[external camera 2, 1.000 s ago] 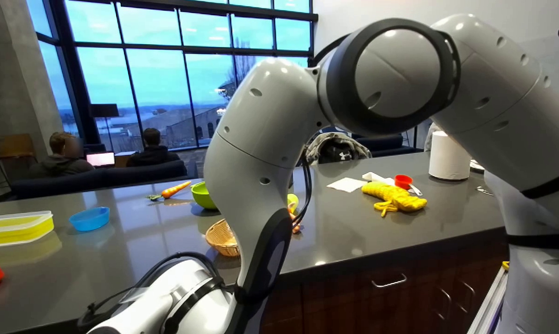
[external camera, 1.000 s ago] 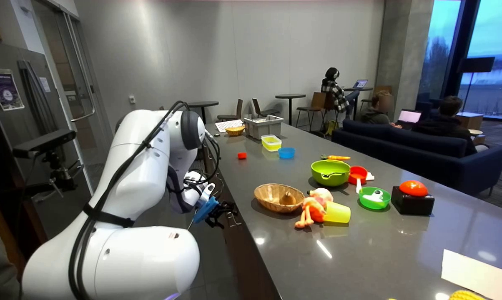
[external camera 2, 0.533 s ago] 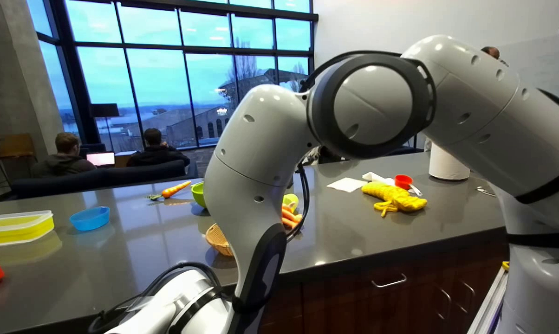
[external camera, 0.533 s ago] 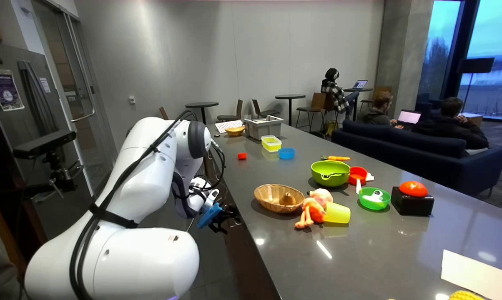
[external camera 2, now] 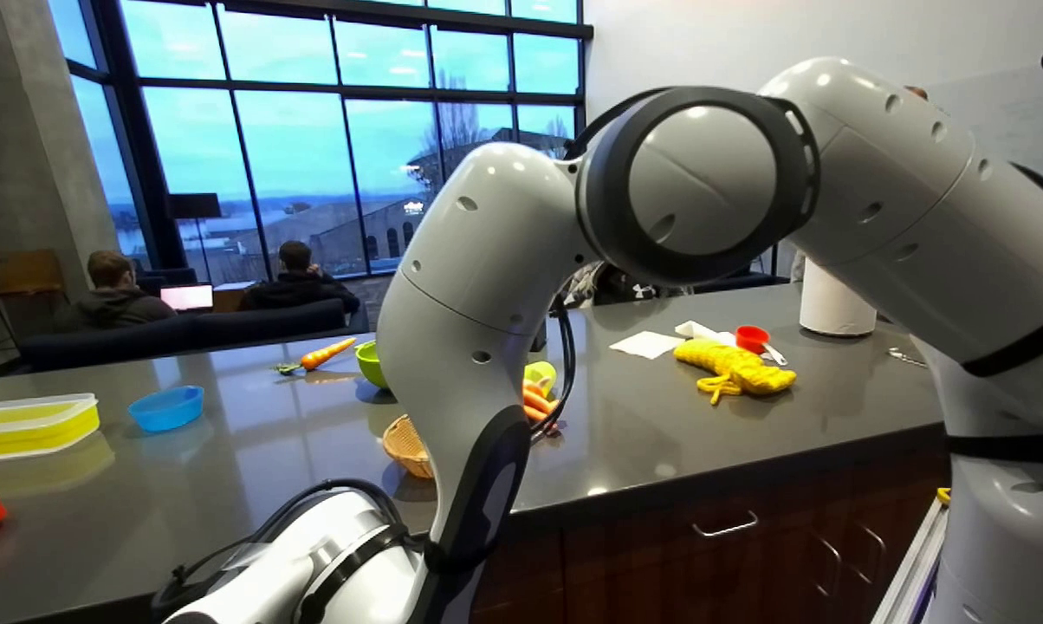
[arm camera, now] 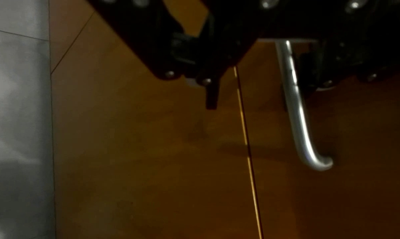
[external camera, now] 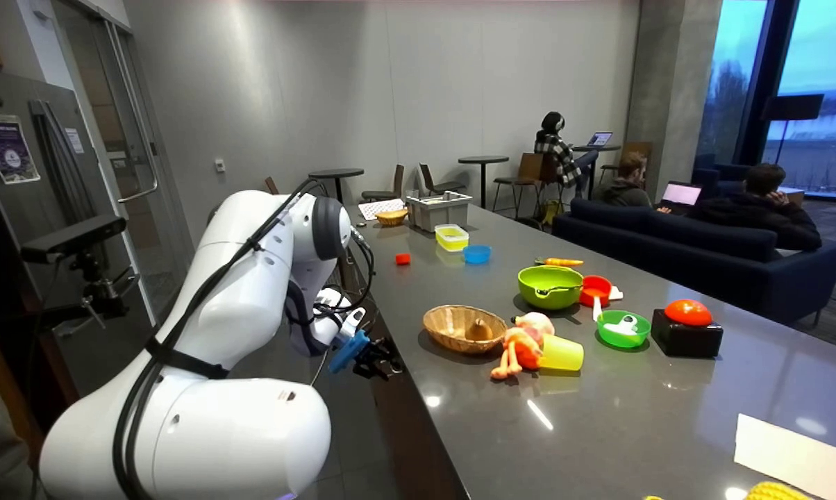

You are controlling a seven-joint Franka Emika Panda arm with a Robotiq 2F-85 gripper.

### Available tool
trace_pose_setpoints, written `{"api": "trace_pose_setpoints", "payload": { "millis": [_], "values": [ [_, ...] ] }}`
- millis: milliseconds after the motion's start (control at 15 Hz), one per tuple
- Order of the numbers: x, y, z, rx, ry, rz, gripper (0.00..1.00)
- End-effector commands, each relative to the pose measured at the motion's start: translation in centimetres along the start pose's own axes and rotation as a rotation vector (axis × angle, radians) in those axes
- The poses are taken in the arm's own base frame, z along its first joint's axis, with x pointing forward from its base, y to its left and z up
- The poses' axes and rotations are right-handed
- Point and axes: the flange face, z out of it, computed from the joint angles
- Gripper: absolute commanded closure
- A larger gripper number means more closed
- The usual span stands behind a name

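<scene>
In an exterior view, we look along the counter [external camera: 473, 423] toward the far wall [external camera: 432, 83]; in an exterior view, toward windows [external camera 2: 296, 143]; both share the basket [external camera: 453, 344]. The wrist view closely faces the cabinet [arm camera: 137, 159].

Handle [arm camera: 299, 113]: metal, smooth, bright polish in my wrist view. Cabinet front [arm camera: 147, 149]: wood by its look, low sheen. Gripper [arm camera: 248, 99]: matt black; shiny metal screw heads [arm camera: 206, 80]. Countertop [external camera: 584, 434]: smooth, glossy; I catch reflections across it. Basket [external camera: 460, 345]: woven, wicker-like, rough. Green bowl [external camera: 536, 297]: smooth plastic, glossy. Yellow toy [external camera 2: 734, 368]: knitted cloth, coarse, matt. Sheet [external camera 2: 645, 345]: paper, matt. Arm shell [external camera: 244, 430]: smooth, semi-gloss, plastic-looking to me.
</scene>
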Motion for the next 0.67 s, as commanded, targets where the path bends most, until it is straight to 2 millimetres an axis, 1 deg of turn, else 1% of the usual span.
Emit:
{"api": "trace_pose_setpoints", "payload": {
  "millis": [0,67,333,467,600],
  "values": [
    [0.8,1.6,2.6,-0.015,0.007,0.012,0.83],
    [0.8,1.4,2.5,-0.016,0.008,0.01,0.84],
    [1.2,1.0,1.7,-0.033,-0.003,0.004,0.96],
    [1.4,0.1,0.9,-0.03,-0.007,-0.014,0.99],
    [1.5,-0.6,0.3,-0.033,-0.009,-0.043,1.0]
  ]
}}
